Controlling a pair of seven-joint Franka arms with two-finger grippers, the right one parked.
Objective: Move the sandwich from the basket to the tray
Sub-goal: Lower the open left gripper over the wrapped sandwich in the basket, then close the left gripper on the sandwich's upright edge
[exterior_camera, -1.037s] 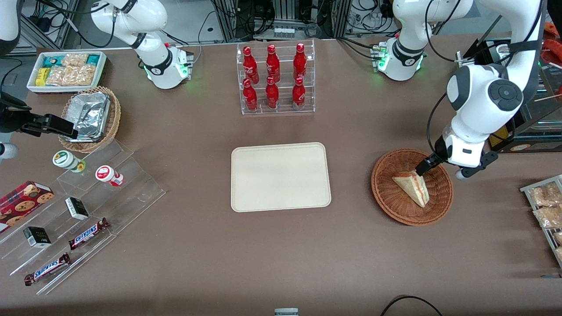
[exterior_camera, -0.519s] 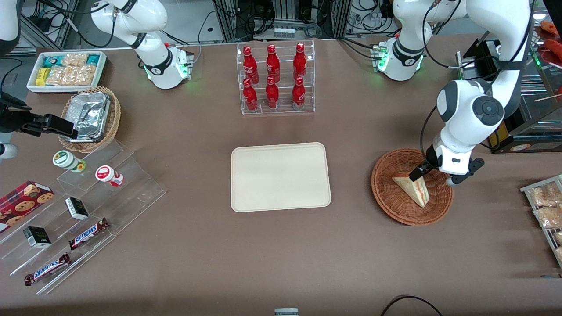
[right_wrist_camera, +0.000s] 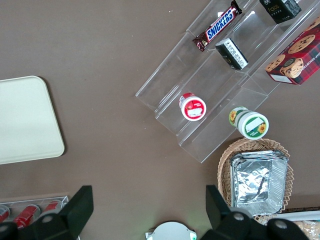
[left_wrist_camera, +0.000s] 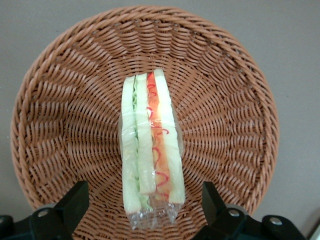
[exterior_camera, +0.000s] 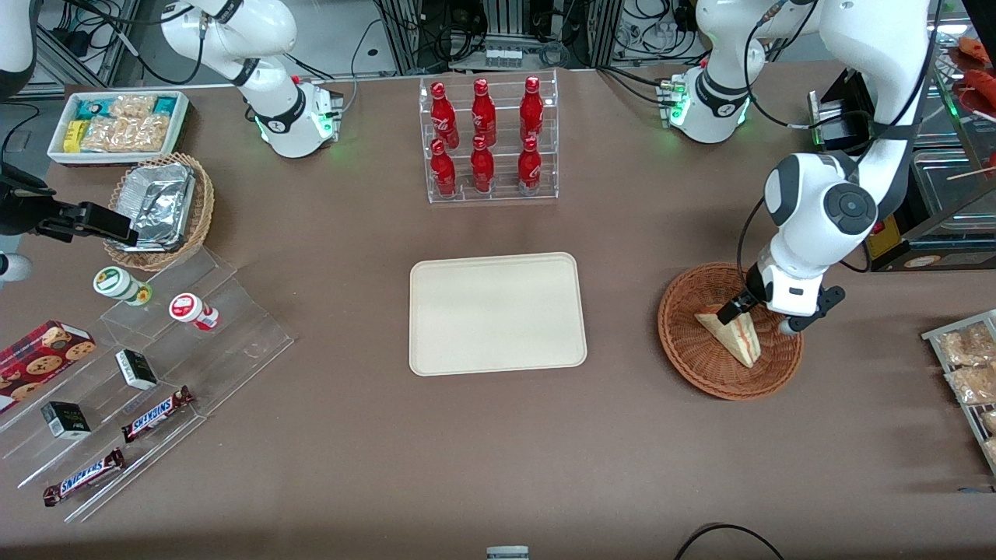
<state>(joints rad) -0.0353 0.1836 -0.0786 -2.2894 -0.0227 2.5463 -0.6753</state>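
Note:
The sandwich [exterior_camera: 733, 337], a plastic-wrapped triangular wedge, lies in the round reddish-brown basket [exterior_camera: 685, 354] toward the working arm's end of the table. In the left wrist view the sandwich [left_wrist_camera: 150, 150] rests on edge, showing green and orange-red filling, in the middle of the basket [left_wrist_camera: 60, 115]. My left gripper [exterior_camera: 759, 317] hangs low over the basket, open. Its black fingers [left_wrist_camera: 75, 200] stand on either side of the sandwich's wide end without touching it. The cream-beige tray [exterior_camera: 498, 313] lies bare at the table's middle, beside the basket.
A clear rack of red bottles [exterior_camera: 489, 140] stands farther from the camera than the tray. A tan basket with foil [exterior_camera: 159, 206], a white snack bin [exterior_camera: 117, 124] and a clear stepped shelf [exterior_camera: 156, 365] lie toward the parked arm's end. Snack packets [exterior_camera: 965, 362] lie beside the basket.
My left gripper has come down over the sandwich's wide end. The sandwich has not moved.

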